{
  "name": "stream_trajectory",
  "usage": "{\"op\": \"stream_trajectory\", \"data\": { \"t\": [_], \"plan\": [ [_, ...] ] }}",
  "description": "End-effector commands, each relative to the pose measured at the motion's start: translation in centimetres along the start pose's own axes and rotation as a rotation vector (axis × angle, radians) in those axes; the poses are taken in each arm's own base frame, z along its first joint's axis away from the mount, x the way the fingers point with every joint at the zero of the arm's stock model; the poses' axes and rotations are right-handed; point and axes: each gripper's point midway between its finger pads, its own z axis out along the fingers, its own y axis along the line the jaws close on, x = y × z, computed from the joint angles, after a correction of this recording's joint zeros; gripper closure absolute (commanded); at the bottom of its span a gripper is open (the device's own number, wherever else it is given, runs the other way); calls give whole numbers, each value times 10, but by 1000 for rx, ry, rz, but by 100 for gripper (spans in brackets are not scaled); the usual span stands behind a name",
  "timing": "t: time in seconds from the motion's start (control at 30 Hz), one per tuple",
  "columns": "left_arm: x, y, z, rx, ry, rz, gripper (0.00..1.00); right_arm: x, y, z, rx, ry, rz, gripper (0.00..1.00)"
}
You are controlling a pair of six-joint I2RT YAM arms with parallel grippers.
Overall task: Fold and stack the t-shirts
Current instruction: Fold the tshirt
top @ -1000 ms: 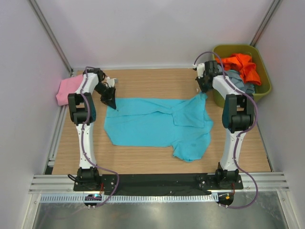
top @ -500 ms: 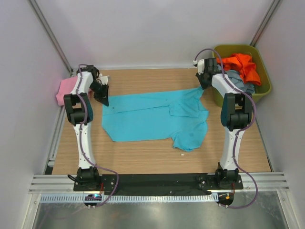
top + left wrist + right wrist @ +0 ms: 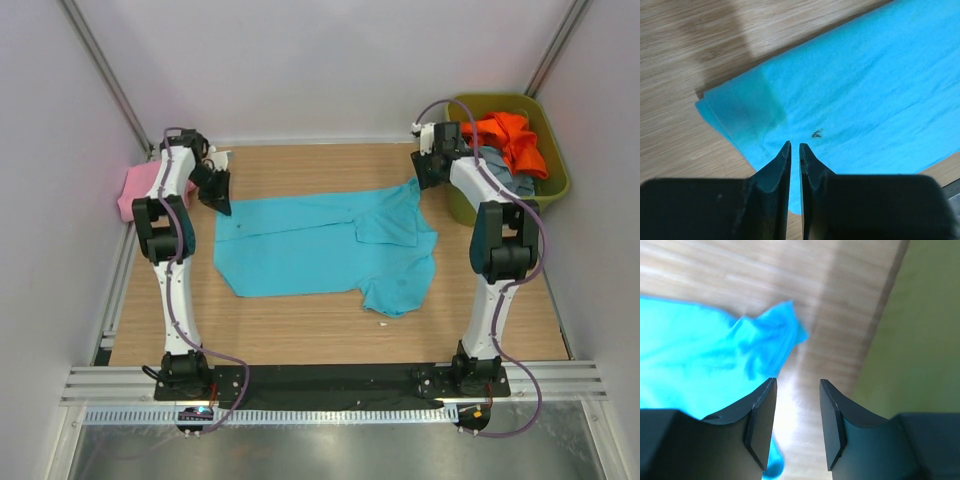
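Note:
A large turquoise t-shirt (image 3: 320, 245) lies spread on the wooden table. My left gripper (image 3: 220, 200) is low over its far left corner, and in the left wrist view the left gripper (image 3: 795, 146) is shut to a thin slit above the turquoise cloth (image 3: 865, 90), with nothing seen pinched. My right gripper (image 3: 428, 180) stands open by the shirt's far right corner. From the right wrist, that gripper (image 3: 797, 382) shows only bare wood between its fingers, and the turquoise corner (image 3: 765, 335) lies just ahead to the left.
An olive-green bin (image 3: 560, 170) at the back right holds an orange t-shirt (image 3: 505, 135) and a grey-blue one (image 3: 500, 170); its wall (image 3: 920, 340) is close to the right of my right gripper. A pink t-shirt (image 3: 140, 188) lies at the table's left edge. White walls enclose the table.
Both arms drew the turquoise shirt's far edge toward the back, flattening it. The right gripper then opened and let go of its corner, which now lies on the table.

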Motion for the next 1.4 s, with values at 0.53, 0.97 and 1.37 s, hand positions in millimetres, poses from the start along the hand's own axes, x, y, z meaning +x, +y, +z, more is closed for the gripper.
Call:
{"op": "stream_trajectory", "data": {
  "t": [0.53,0.97,1.37],
  "plan": [
    [-5,-12,-2,29,-19,37,88,88,99,-99,-388,129,296,69],
    [-2,-14,-1,31,-9,40,88,116,97,-80,-366,194,286,68],
    [-1,-15,0,30,-7,40,88,126,92,-65,-341,220,264,63]
  ]
}}
